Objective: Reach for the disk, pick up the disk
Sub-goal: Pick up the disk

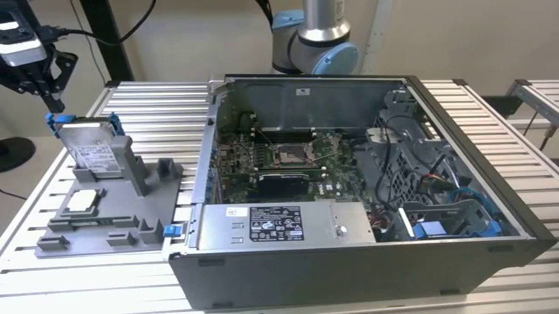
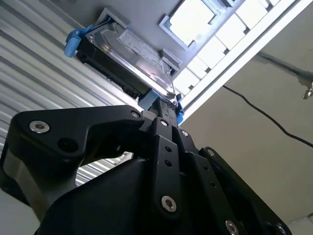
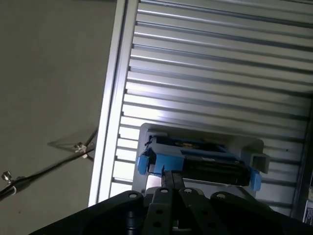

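The disk [image 1: 91,148], silver-grey with a white label and a blue plastic frame, stands on edge in a grey holder [image 1: 118,212] at the exterior view's left. My gripper [image 1: 56,104] hangs just above the disk's far upper corner, black fingers pressed together with nothing between them. Both wrist views look along the fingers. In the second wrist view the gripper [image 2: 165,105] ends beside the blue frame of the disk [image 2: 132,54]. In the first wrist view the gripper [image 3: 171,175] sits over the disk [image 3: 195,159] and its blue edge.
An open computer case [image 1: 515,216] fills the middle and right of the slatted metal table [image 1: 148,104]. A small square pale-topped chip [image 1: 83,199] lies on the holder. The arm's base [image 1: 315,39] stands behind the case. Cables lie on the floor [image 3: 49,98] beyond the table edge.
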{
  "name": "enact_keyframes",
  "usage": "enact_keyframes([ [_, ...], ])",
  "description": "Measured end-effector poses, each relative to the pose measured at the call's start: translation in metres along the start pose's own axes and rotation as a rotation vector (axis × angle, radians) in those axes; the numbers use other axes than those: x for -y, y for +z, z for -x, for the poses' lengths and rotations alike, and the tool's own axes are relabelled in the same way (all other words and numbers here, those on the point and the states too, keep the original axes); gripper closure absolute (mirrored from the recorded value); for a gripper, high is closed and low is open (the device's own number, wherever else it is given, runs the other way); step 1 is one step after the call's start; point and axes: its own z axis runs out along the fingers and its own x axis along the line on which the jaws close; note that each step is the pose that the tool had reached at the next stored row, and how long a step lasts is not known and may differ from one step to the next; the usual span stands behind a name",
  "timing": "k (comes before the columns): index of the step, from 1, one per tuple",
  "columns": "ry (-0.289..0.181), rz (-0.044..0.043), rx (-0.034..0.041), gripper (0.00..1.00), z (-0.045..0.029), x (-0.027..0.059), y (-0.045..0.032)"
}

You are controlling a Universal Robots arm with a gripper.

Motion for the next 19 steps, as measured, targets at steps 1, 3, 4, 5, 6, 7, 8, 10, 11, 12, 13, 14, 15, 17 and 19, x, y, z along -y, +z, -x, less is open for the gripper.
enact_keyframes([
  [1, -0.012, 0.0000, -0.0004, 1.00, 0.0000, 0.0000, 0.0000],
  [3, -0.037, 0.0000, -0.0013, 1.00, 0.0000, 0.0000, 0.0000],
  [4, -0.050, 0.0000, -0.0019, 1.00, 0.0000, 0.0000, 0.0000],
  [5, -0.063, 0.0000, -0.0024, 1.00, 0.0000, 0.0000, 0.0000],
  [6, -0.076, 0.0000, -0.0029, 1.00, 0.0000, 0.0000, 0.0000],
  [7, -0.090, 0.0000, -0.0034, 1.00, 0.0000, 0.0000, 0.0000],
  [8, -0.103, 0.0000, -0.0039, 1.00, 0.0000, 0.0000, 0.0000],
  [10, -0.132, 0.0000, -0.0050, 1.00, 0.0000, 0.0000, 0.0000],
  [11, -0.146, -0.0001, -0.0056, 1.00, 0.0000, 0.0000, 0.0000],
  [12, -0.163, -0.0001, -0.0062, 1.00, -0.0001, 0.0000, 0.0000],
  [13, -0.181, -0.0001, -0.0069, 1.00, 0.0000, 0.0000, 0.0000],
  [14, -0.200, -0.0001, -0.0076, 1.00, 0.0000, 0.0000, 0.0000],
  [15, -0.218, -0.0001, -0.0083, 1.00, 0.0000, 0.0000, 0.0000],
  [17, -0.272, -0.0001, -0.0103, 1.00, 0.0000, 0.0000, 0.0000],
  [19, -0.309, -0.0001, -0.0117, 1.00, 0.0000, 0.0000, 0.0000],
])
